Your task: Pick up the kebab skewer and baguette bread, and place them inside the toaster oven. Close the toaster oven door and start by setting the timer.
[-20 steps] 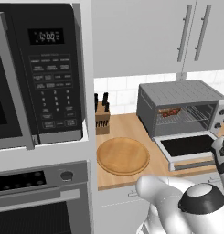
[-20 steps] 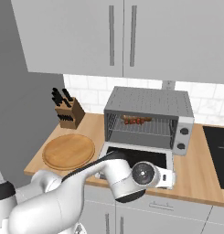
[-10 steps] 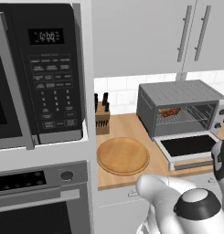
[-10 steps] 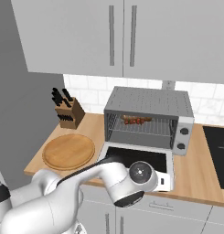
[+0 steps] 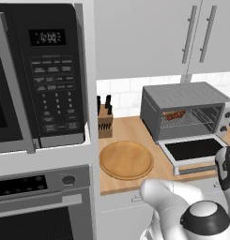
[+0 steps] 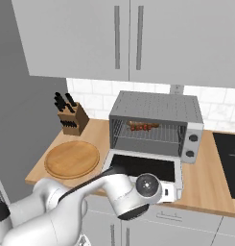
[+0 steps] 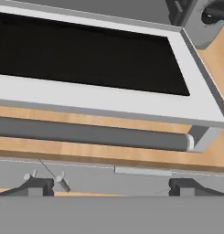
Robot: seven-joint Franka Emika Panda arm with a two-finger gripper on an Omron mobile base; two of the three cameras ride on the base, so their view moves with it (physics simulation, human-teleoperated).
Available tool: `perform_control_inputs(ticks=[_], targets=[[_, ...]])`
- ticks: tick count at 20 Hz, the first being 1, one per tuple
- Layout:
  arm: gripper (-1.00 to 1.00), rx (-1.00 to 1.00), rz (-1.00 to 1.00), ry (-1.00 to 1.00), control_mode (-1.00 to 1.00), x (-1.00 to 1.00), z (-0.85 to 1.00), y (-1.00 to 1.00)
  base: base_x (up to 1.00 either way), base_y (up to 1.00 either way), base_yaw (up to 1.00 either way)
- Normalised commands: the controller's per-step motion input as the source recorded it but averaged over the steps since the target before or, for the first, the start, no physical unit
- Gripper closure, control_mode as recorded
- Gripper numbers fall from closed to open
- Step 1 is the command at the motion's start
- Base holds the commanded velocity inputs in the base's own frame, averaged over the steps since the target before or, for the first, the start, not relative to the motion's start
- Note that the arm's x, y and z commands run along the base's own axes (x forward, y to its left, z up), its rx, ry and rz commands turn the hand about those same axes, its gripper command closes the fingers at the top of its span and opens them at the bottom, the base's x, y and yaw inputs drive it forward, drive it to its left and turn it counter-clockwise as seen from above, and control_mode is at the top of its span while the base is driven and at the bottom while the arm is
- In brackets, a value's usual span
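Note:
The grey toaster oven (image 5: 182, 96) (image 6: 155, 103) stands on the counter with its dark glass door (image 5: 194, 149) (image 6: 143, 166) dropped flat. The kebab skewer (image 5: 174, 115) (image 6: 144, 127) lies on the wire rack inside. The baguette bread lies behind it. My gripper (image 7: 113, 187) is open, with nothing between its fingertips (image 7: 38, 186). It sits low at the counter's front edge, just below the door's bar handle (image 7: 95, 135). A dark knob (image 7: 214, 11) of the oven shows at the top right of the hand view.
A round wooden board (image 5: 126, 159) (image 6: 72, 158) lies bare to the left of the oven, with a knife block (image 5: 104, 121) (image 6: 73, 117) behind it. A black microwave (image 5: 41, 70) and wall oven (image 5: 41, 206) stand further left. A dark cooktop (image 6: 229, 163) lies at the right.
The hand has sunk slightly in front of the dropped door. The gripper stays open, and the oven and skewer are unmoved.

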Motion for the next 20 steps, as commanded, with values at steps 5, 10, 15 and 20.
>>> perform_control_inputs(ticks=[5, 10, 15, 20], targets=[[-1.00, 0.00, 0.04, 0.00, -1.00, 0.09, -0.31, 0.25, 0.00, 0.00, 0.00], [-1.00, 0.03, -0.05, 0.00, -1.00, 0.06, -0.04, 0.13, 0.00, 0.00, 0.00], [-1.00, 0.13, -0.07, -0.03, -1.00, 0.00, -0.25, 0.00, 0.00, 0.00, 0.00], [-1.00, 0.11, 0.00, -0.13, -1.00, 0.14, -0.15, 0.00, 0.00, 0.00, 0.00]])
